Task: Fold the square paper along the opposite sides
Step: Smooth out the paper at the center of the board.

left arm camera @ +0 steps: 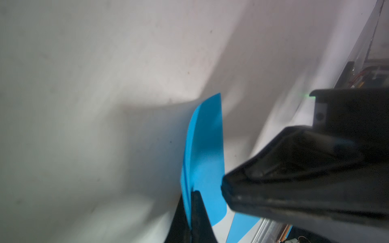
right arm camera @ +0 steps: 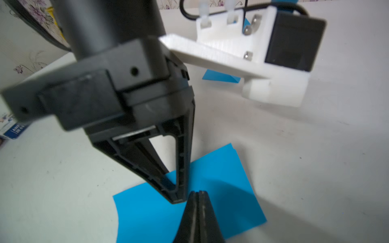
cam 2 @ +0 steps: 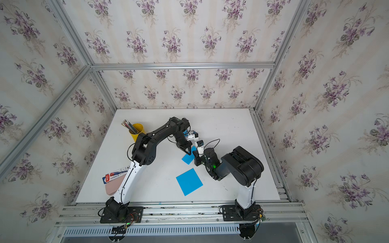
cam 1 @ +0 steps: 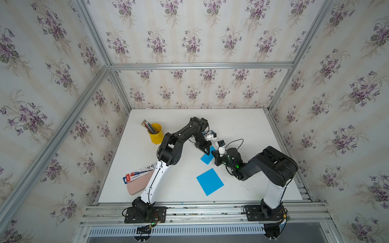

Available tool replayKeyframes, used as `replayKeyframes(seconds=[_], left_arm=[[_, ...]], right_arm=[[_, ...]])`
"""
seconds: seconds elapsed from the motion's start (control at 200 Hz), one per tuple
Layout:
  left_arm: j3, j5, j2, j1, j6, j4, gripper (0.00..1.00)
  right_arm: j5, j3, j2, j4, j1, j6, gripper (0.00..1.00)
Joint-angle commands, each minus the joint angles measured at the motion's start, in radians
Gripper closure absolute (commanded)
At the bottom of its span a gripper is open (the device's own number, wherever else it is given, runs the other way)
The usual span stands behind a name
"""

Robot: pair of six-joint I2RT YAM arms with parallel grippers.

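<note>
Robot lab booth: aluminium frame (cam 1: 200, 66), floral wallpaper walls (cam 1: 189, 37), white table (cam 1: 242, 126), left arm (cam 1: 155, 178), right arm (cam 1: 273, 189) bolted to front rail (cam 1: 200, 210).

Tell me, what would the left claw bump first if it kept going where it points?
The left gripper points down and seems shut on the blue paper; next, probably the white table right beneath.

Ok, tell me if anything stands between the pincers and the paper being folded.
Nothing visible does. The left pincer is shut on the blue paper, and the shut right pincer touches it right beside. The spare blue square lies apart.
</note>
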Motion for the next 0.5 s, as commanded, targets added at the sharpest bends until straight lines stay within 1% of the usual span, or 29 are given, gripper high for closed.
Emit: replayKeyframes(seconds=[0.0,0.15,0.28,0.495], left_arm=[[-0.012,-0.131,0.015,0.005,0.053,-0.020,1.00],[0.007,-0.139,0.022,0.007,0.058,-0.026,1.00],[0.009,-0.146,0.025,0.009,0.060,-0.028,1.00],[0.024,-0.161,0.027,0.012,0.058,-0.021,1.00]], right_arm=[[-0.004,0.003,0.009,0.025,0.005,-0.069,1.00],[-0.025,0.025,0.025,0.019,0.021,-0.067,1.00],[-0.009,0.038,0.039,0.003,0.048,-0.081,1.00],[0.006,0.042,0.049,-0.016,0.048,-0.069,1.00]])
